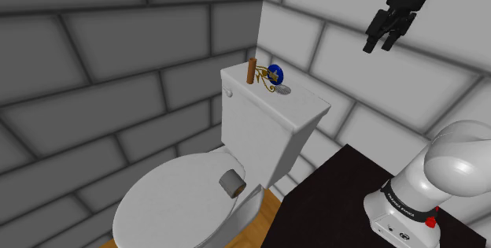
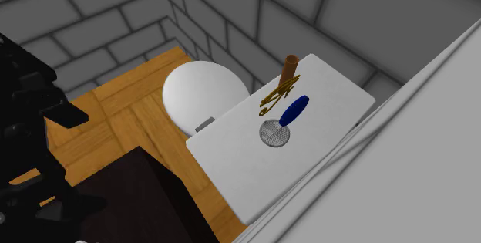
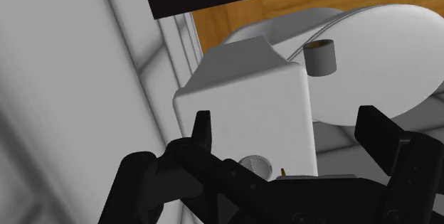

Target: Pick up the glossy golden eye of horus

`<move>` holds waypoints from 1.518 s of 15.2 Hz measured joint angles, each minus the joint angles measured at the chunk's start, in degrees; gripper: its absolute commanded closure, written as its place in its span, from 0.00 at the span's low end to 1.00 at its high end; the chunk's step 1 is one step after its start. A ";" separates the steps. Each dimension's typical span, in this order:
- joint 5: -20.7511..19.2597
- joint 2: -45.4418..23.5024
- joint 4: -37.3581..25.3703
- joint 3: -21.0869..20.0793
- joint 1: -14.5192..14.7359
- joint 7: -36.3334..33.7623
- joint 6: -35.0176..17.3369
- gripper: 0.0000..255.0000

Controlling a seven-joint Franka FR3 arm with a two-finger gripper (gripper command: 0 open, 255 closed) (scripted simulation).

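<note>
Tool (image 1: 378, 47) released, fingers apart with nothing between them, hanging high in front of the grey tiled wall (image 1: 94, 42), well apart from the toilet tank (image 1: 267, 140) and off to the shoulder view's right of it. Wrist view agrees: both black fingers (image 3: 203, 126) stand wide apart and empty, with the tank's white box below them. Golden eye of horus (image 1: 270, 83) lies on the tank lid (image 1: 303, 106), toward the lid's end at the shoulder view's left. In the second exterior view the golden piece (image 2: 277, 95) sits between a brown cylinder (image 2: 290, 68) and a blue disc (image 2: 293, 110), just beside both; whether it touches them I cannot tell. Brown cylinder stands upright at the lid's corner. Round grey mesh piece (image 2: 274, 135) lies flat on the lid just beside the blue disc, on the side away from the cylinder. Rest of the lid is bare white. Toilet seat cover (image 1: 173, 199) is closed, and a small grey roll (image 1: 232, 183) rests on it near the tank's front. Wooden floor (image 2: 116, 118) around the toilet. Black stand (image 1: 330, 207) at the shoulder view's lower right carries the white arm base (image 1: 409, 199).
</note>
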State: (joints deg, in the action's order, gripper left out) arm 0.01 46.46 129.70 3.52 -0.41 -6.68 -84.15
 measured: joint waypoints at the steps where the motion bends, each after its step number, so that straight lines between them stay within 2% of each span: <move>1: 0.00 0.00 0.00 0.00 0.00 0.00 0.00 0.00; 5: 0.03 -5.38 -0.03 -0.06 0.62 0.65 -4.91 0.00; 14: 0.13 -22.78 -4.51 0.12 2.12 3.10 -16.82 0.00; 23: 0.62 -41.94 -14.81 -0.47 3.38 4.99 -24.72 0.00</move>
State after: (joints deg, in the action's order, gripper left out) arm 0.63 4.52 114.89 3.05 2.97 -1.69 -108.86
